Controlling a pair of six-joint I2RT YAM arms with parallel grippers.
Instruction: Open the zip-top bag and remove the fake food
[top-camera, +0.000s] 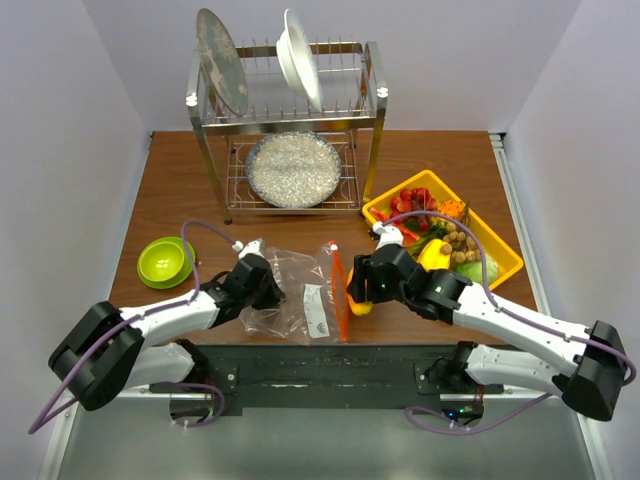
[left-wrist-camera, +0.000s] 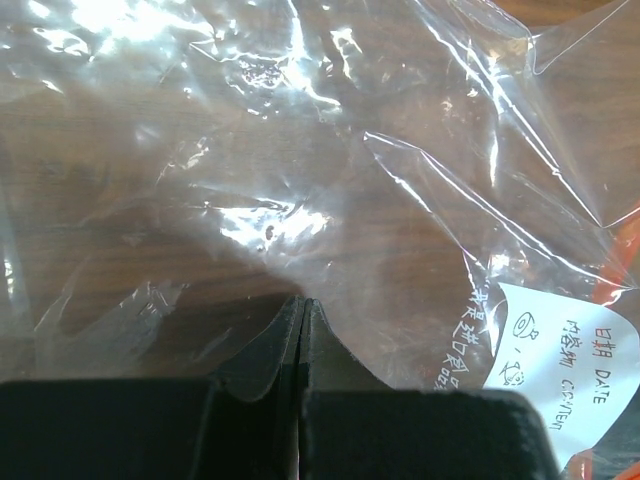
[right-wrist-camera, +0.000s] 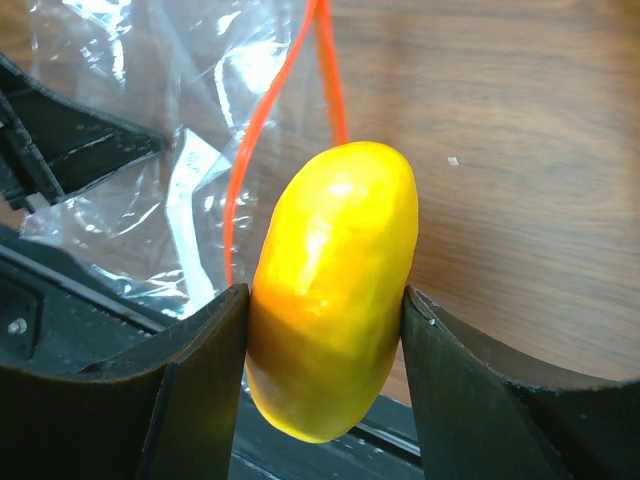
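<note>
The step in hand appears to be the removal itself. A yellow mango is pinched across its width by the right gripper, one finger pressed against each side. It is held just outside the mouth of the bag, immediately right of the orange zipper strip, at the lower centre of the top view. The strip is seen as two parted lines in the right wrist view, so the mouth is judged open. No other food can be made out inside the clear plastic.

The left gripper is pressed together on a fold of the bag's film at the bag's left edge, which seems to serve as an anchor. The white label lies at the lower right of that view.

The next move is judged to call for the mango to be carried clear of the zipper strip and put down, perhaps in the yellow tray at the right of the table, where other toy food is piled.

Both arms are stretched low over the table and angled inward, wrists facing each other across the bag.
</note>
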